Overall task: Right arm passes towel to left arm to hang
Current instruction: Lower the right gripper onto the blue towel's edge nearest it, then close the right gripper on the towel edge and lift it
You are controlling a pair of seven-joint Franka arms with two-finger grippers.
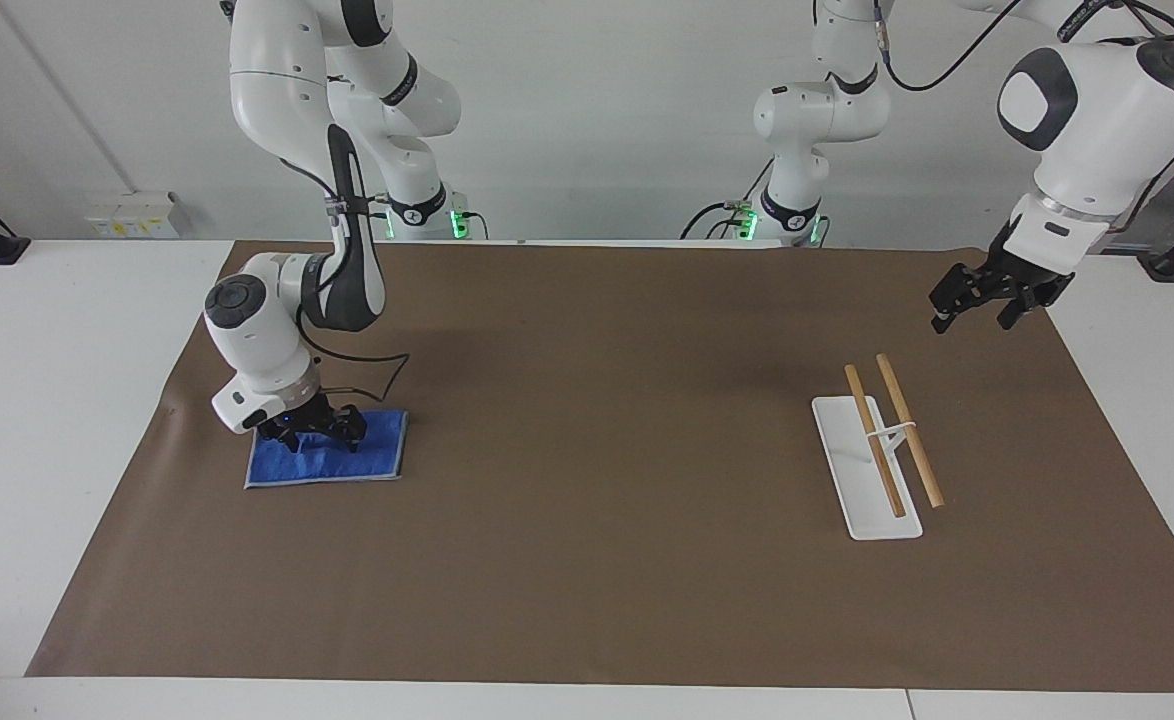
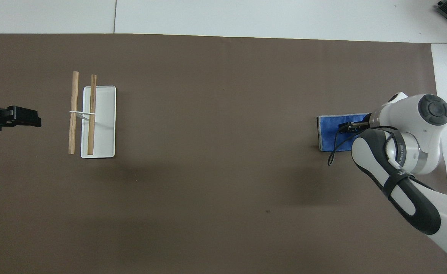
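The right gripper (image 1: 312,437) was lowered onto the towel (image 1: 367,460), its fingers spread. The left gripper (image 1: 977,305) was held waiting above the counter (image 1: 587,560), fingers parted.

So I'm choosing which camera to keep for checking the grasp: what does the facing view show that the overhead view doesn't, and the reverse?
Only the facing view shows height: the right gripper is down on the towel, and the left gripper waits in the air near the rack. It also shows both arm bases and the wall.

The overhead view shows more of the table's white edge farthest from the robots; there the right arm covers much of the towel.

Both show the towel flat on the brown mat, the rack with two wooden bars, and both grippers.
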